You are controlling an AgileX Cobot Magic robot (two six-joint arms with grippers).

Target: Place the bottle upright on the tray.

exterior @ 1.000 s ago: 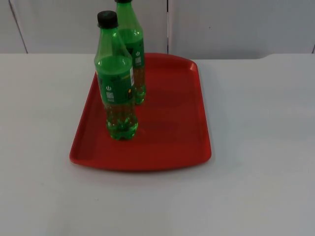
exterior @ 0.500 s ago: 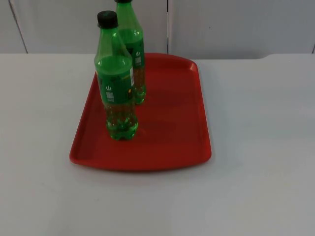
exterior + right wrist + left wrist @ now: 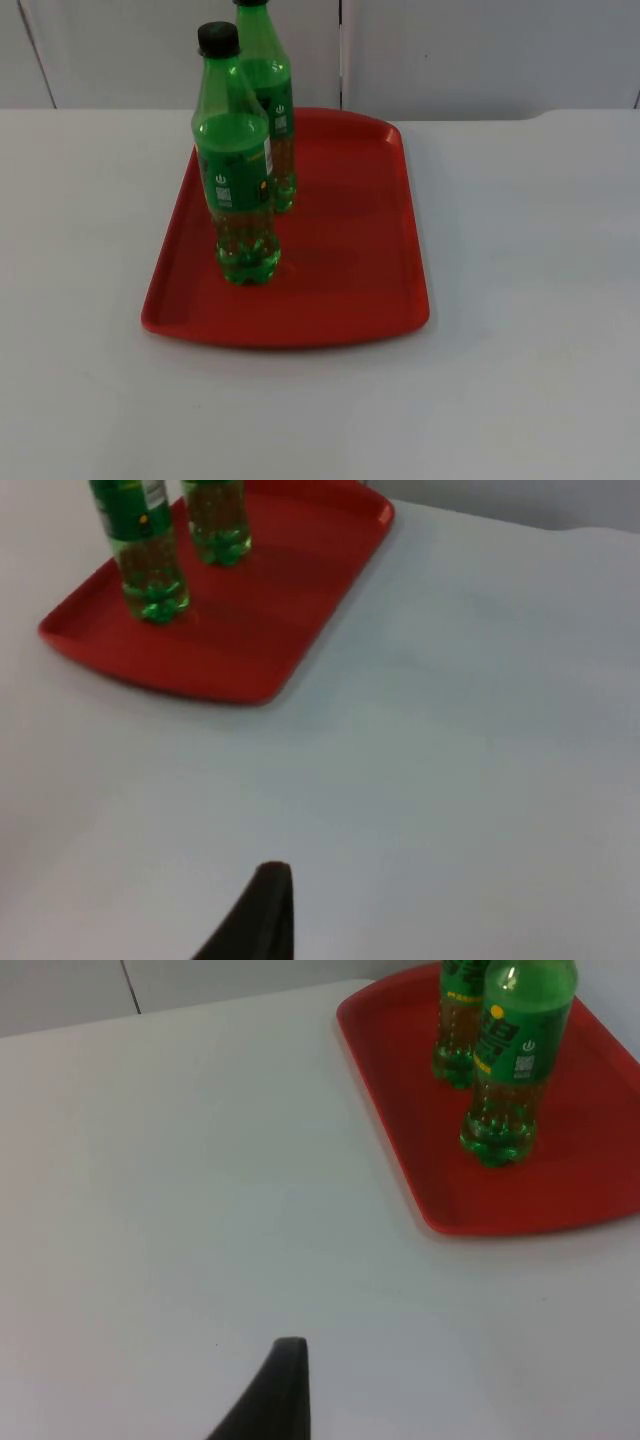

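Two green bottles stand upright on the red tray [image 3: 350, 250], on its left half. The nearer bottle [image 3: 238, 190] has a black cap; the second bottle [image 3: 276, 130] stands just behind it, close to the tray's far end. In the left wrist view both bottles [image 3: 510, 1070] rise from the tray [image 3: 560, 1190], and my left gripper [image 3: 280, 1390] hangs over bare table well away from them. The right wrist view has the bottles [image 3: 145, 550] on the tray [image 3: 270, 600], with my right gripper [image 3: 262, 910] far off over the white table. My left arm waits while the right one moves, both holding nothing that I can see.
White table [image 3: 520, 300] lies all around the tray. The grey partition wall [image 3: 480, 50] closes off the far side.
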